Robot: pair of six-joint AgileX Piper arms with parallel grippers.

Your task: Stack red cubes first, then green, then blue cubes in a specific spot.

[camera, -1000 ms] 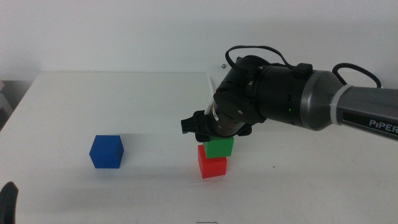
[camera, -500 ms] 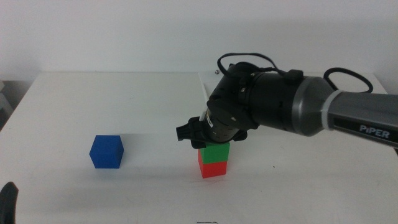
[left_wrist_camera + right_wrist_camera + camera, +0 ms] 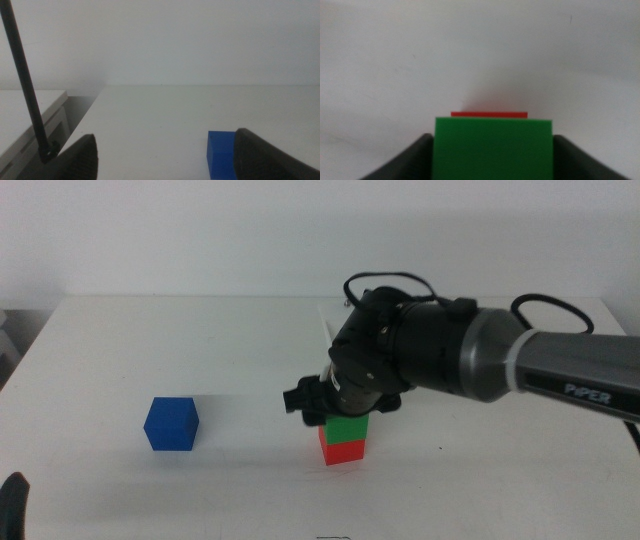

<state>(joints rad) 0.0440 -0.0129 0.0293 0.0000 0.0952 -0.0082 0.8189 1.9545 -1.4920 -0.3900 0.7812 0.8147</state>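
The green cube [image 3: 348,427], a small matte solid with plain flat faces and crisp edges, sits squarely on top of the red cube [image 3: 342,451] a little right of the middle of the white desk [image 3: 120,350]; in my right wrist view the green face [image 3: 493,148] fills the space between my two dark jaws, and only a thin red strip [image 3: 489,114] of the cube below shows past its far edge. My right end effector [image 3: 340,420] is clamped on the green cube, one jaw against each side face. My right arm reaches in from 3 o'clock, its thick rounded black wrist housing bent downward over the stack, a grey sleeve behind it and a loop of black cable arching over the top. The blue cube [image 3: 171,424], the same size and just as matte, stands alone on the desk at about 9 o'clock from the stack, well apart from it. My left end effector [image 3: 162,155] waits raised at the near left corner of the desk, jaws spread wide with nothing between them, and its own camera sees the blue cube [image 3: 221,154] resting on the smooth white surface beyond the jaws.
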